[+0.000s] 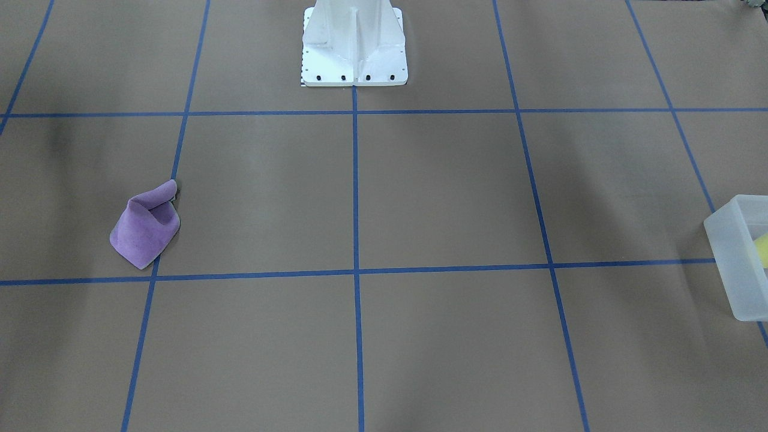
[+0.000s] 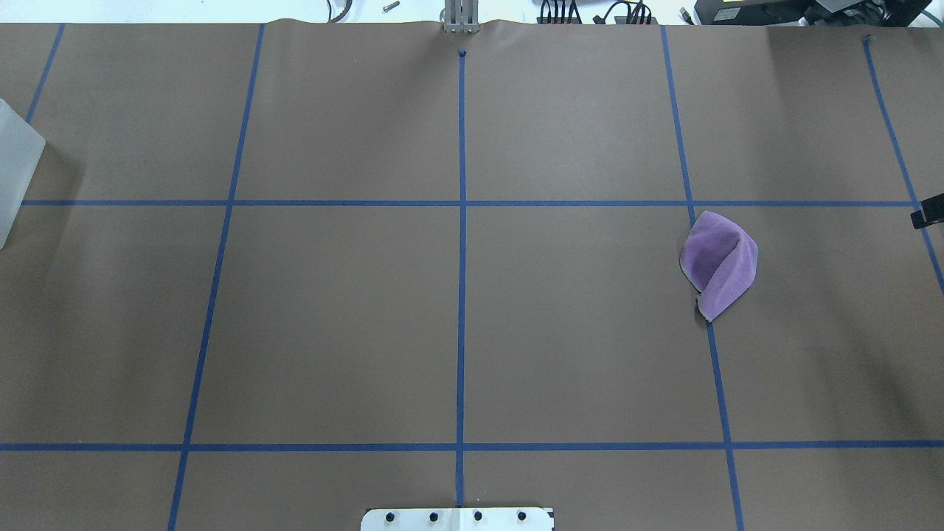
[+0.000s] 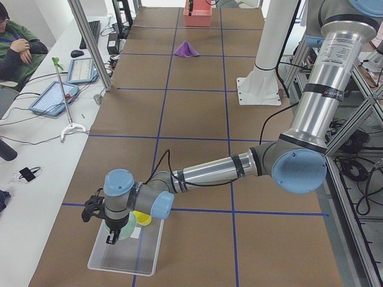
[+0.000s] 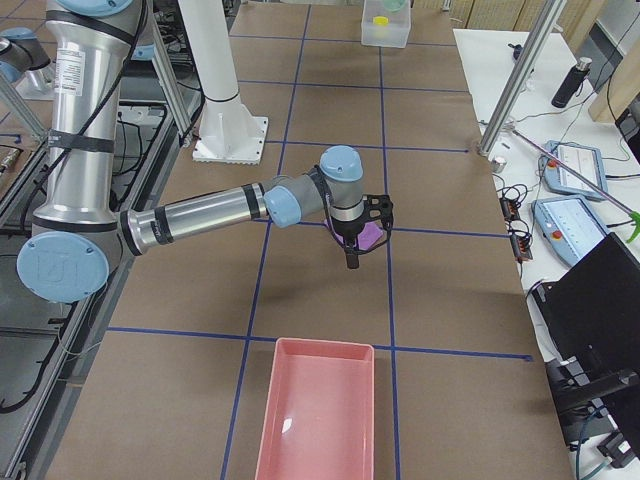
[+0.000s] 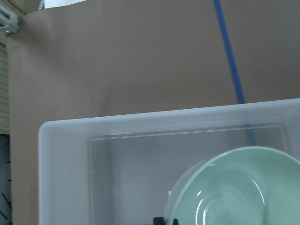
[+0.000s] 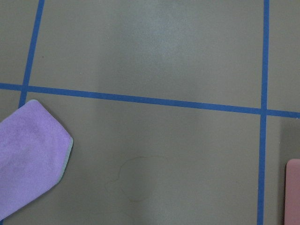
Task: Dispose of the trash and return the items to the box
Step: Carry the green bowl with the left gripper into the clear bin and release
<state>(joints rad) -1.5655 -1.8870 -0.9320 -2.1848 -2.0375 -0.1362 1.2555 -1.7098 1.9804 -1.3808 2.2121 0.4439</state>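
The frosted box (image 3: 122,256) stands at the table's left end; it also shows in the left wrist view (image 5: 61,168) and at the front-facing view's edge (image 1: 735,264). The mint-green bowl (image 5: 234,187) is over the box's inside, close under my left gripper (image 3: 112,238); I cannot tell whether the gripper holds it. The yellow cup (image 3: 142,219) is inside the box beside the bowl. My right gripper (image 4: 352,258) hangs to the right of a crumpled purple cloth (image 4: 370,236); its fingers show in no wrist view, so I cannot tell its state.
The purple cloth (image 2: 719,262) lies on the brown paper on my right side. An empty pink bin (image 4: 320,410) stands at the table's right end. The white robot base (image 1: 354,48) is at the table's back middle. An operator's table with tablets runs along the far side.
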